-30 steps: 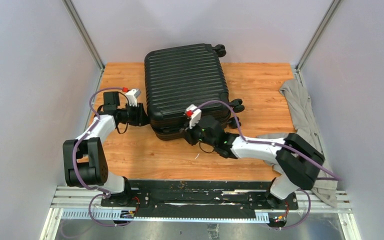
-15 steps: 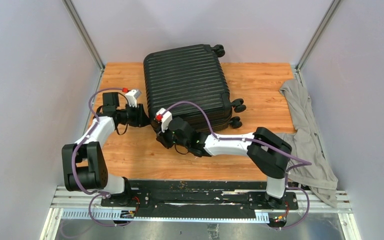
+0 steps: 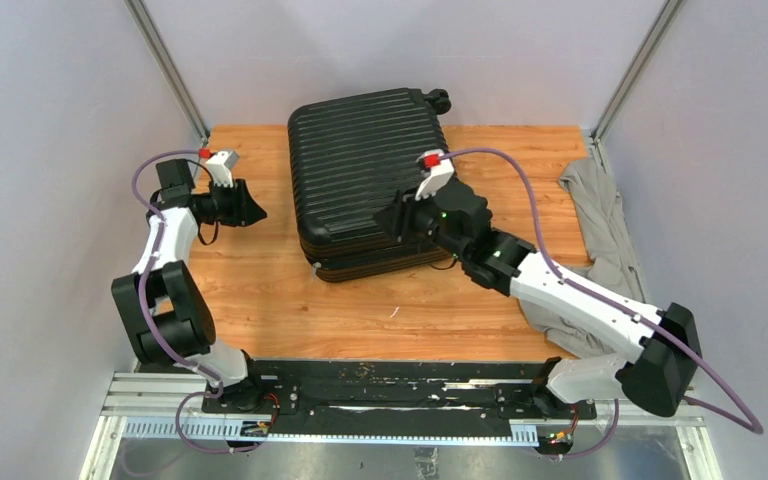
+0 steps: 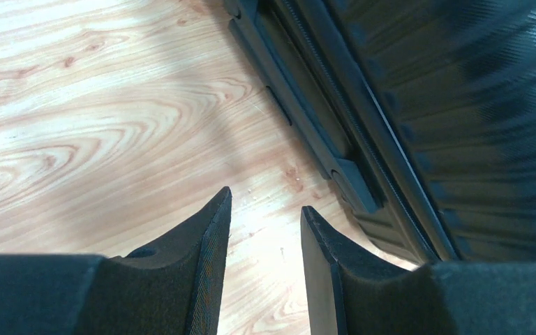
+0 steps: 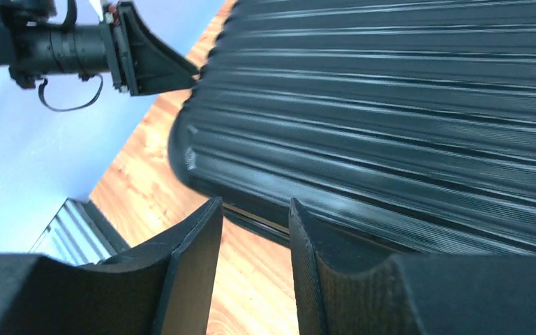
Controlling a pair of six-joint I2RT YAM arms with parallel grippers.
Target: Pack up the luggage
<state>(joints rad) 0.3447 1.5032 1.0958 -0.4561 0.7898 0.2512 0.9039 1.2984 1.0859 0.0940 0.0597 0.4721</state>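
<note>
While luggage (image 3: 365, 165) lies closed, L gripper (image 4: 266, 207) parted

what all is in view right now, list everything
luggage: one, black, closed, lying flat at the table's middle and back
wheel: one seen, black, luggage's far right corner
cloth: one, grey, crumpled along the table's right edge
table: one, wood brown, under it all
left arm: one, white and black, left of the luggage
right arm: one, white and black, reaching in from the right
left fingers: two, black, open, beside the luggage, apart from it
right fingers: two, black, open, over the luggage's near side
</note>
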